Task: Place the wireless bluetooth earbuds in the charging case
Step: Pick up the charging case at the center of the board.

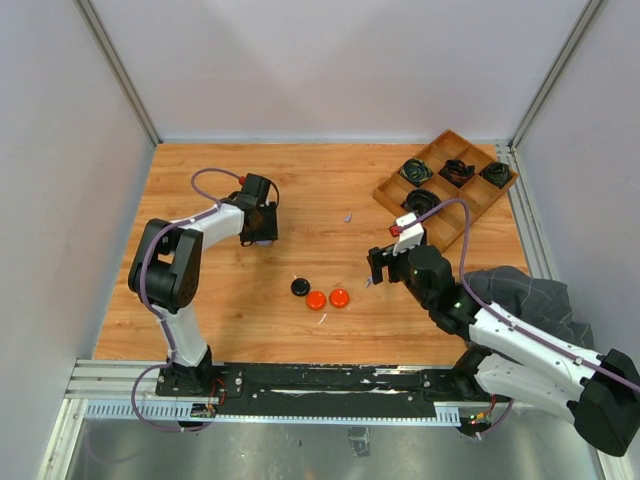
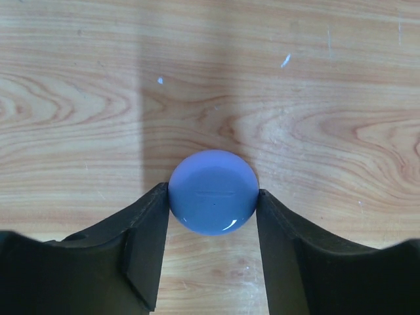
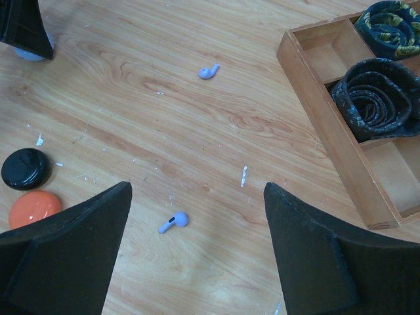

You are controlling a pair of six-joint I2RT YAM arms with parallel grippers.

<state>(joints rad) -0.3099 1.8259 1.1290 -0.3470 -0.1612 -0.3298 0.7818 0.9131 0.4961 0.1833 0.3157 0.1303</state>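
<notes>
A round lilac charging case [image 2: 213,191] lies closed on the wooden table. My left gripper [image 2: 213,197] has a finger pressed against each side of it, so it is shut on the case; from above the gripper [image 1: 262,228] sits left of centre. The right wrist view catches the case [image 3: 29,52] at its top left corner. Two lilac earbuds lie loose on the wood: one [image 3: 173,222] just below and between the fingers of my open right gripper [image 3: 197,190], the other [image 3: 209,71] farther off. From above, that farther earbud [image 1: 347,216] lies mid-table.
A black disc [image 1: 300,287] and two orange discs [image 1: 316,299] [image 1: 340,297] lie near the table's front centre. A wooden compartment tray [image 1: 385,190] holding rolls of dark patterned fabric [image 1: 458,172] stands at the back right. A grey cloth [image 1: 520,290] lies beside the right arm.
</notes>
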